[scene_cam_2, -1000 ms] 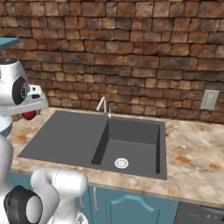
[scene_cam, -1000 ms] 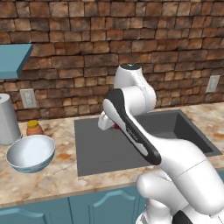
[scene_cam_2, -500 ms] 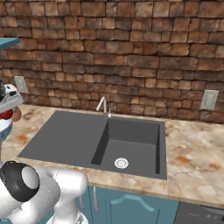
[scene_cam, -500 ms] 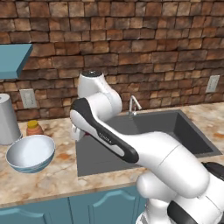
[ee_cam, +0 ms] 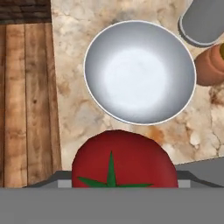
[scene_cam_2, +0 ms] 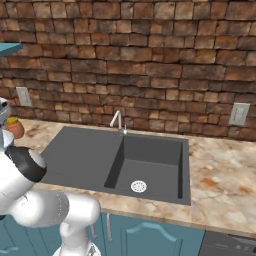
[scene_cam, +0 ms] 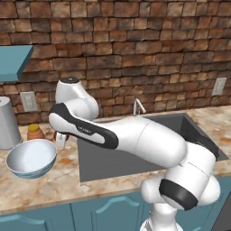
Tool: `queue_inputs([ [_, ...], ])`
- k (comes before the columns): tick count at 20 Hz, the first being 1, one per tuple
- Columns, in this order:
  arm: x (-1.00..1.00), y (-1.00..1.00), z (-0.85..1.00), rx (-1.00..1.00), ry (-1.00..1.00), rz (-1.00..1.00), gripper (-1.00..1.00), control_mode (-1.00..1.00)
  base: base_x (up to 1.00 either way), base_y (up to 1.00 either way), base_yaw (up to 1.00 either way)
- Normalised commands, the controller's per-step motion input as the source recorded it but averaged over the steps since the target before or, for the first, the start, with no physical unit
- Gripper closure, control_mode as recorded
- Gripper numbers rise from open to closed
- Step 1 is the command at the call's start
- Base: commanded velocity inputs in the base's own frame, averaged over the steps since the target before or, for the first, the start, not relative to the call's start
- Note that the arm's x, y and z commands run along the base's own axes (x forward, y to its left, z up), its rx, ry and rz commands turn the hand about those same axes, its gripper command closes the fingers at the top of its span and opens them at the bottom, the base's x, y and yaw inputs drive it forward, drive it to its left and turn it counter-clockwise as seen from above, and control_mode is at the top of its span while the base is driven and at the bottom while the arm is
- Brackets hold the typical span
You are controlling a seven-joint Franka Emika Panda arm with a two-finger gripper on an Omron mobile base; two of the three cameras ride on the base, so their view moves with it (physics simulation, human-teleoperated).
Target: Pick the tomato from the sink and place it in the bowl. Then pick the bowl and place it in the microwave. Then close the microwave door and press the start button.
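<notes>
Marble counter [scene_cam: 54,180] with sink [scene_cam_2: 125,160] under brick wall [scene_cam_2: 150,60]

Brown brick wall [scene_cam_2: 150,60] with two white outlets [scene_cam_2: 239,114]. Speckled beige stone worktop [scene_cam_2: 220,175] over teal cabinet doors [scene_cam_2: 150,235]. Wooden floor [ee_cam: 26,100].

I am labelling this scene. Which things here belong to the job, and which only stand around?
Job: tomato, held in the gripper; bowl; sink.
Around: grey canister; brown jar; faucet; wall outlets.
</notes>
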Motion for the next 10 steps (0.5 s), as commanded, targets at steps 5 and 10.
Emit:
queue_inputs([
  [5,0.15,0.69,-0.24,-0.02,0.02,0.16,1.0,-1.0,0.0,0.0,0.0],
  [10,0.05,0.46,-0.34,-0.06,0.07,0.0,1.0,-1.0,0.0,0.0,0.0],
])
